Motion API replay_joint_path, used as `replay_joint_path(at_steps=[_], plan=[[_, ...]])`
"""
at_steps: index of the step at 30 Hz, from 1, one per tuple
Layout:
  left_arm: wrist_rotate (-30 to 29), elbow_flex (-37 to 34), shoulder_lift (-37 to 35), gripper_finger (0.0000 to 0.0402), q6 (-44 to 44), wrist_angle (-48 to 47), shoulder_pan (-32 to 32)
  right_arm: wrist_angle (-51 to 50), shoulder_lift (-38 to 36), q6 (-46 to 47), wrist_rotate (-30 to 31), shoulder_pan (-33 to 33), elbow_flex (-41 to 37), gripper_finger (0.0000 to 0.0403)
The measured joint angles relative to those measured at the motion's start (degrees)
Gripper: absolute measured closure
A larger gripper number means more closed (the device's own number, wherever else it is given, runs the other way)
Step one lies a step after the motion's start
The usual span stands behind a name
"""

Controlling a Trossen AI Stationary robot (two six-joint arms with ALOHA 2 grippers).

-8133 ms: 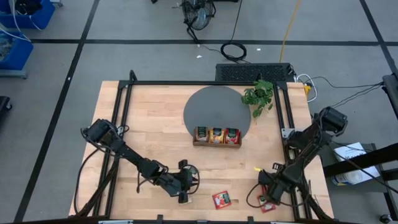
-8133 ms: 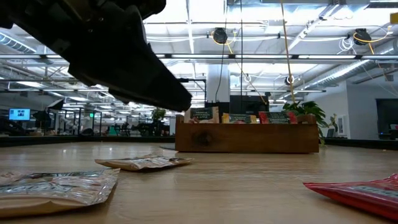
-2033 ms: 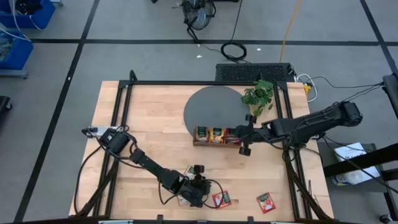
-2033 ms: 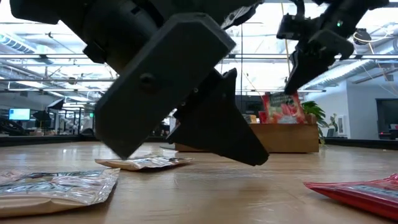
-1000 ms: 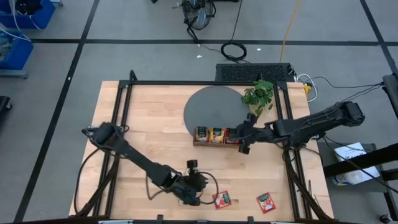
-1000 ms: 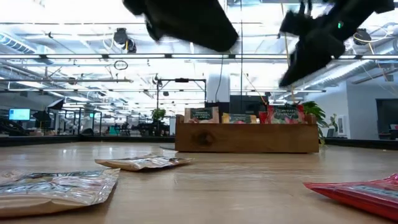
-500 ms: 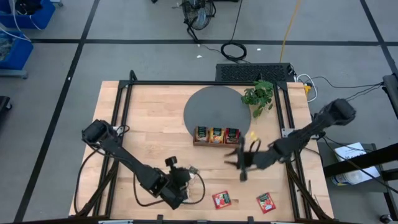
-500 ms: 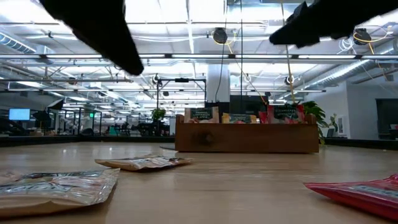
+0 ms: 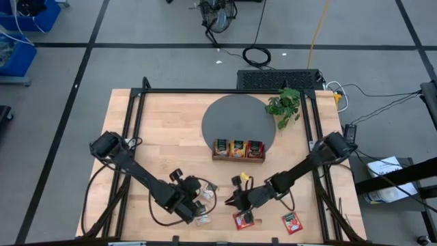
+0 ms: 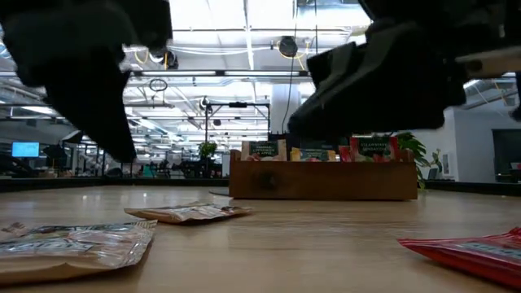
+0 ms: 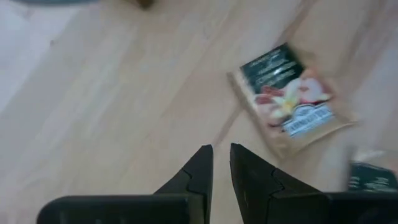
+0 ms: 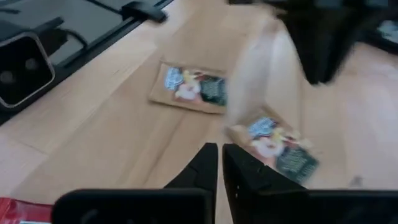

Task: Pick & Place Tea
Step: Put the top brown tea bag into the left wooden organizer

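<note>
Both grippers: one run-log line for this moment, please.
left gripper: part open, empty, above beige sachet | right gripper: shut, empty, near red sachet | wooden tray: holds sachets

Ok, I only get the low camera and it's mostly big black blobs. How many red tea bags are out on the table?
Observer: From above, two red sachets lie loose, apart from each other.
Operator: Where's the right gripper?
Observer: The right gripper is close beside one of them, the one farther from its arm's base.
Operator: Is it holding anything?
Observer: No. Its wrist camera shows the fingers together with nothing between them, and two beige sachets lying flat ahead.
</note>
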Motion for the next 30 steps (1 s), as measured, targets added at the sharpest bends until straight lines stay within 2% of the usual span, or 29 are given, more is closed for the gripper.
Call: replay_joint_path(at_steps=[4, 8, 23, 30], plan=[[1.9, -5.8, 0.0, 0.0339, 1.1, 9.1, 1.7, -0.2, 3.3, -0.6, -2.3, 0.0, 2.2, 0.0399], [3.7, -8.1, 0.0, 0.0339, 3.0, 13.8, 3.2, 0.8, 4.1, 1.2, -2.7, 0.0, 2.4, 0.0401], [7.9, -8.6, 0.1, 0.0339, 8.7, 22.9, 4.9, -3.7, 4.1, 4.2, -2.4, -0.9, 2.4, 0.0402], [9.8, -8.4, 3.3, 0.0339, 10.3, 28.5, 4.8, -3.6, 4.1, 4.2, -2.4, -0.9, 2.4, 0.0402]])
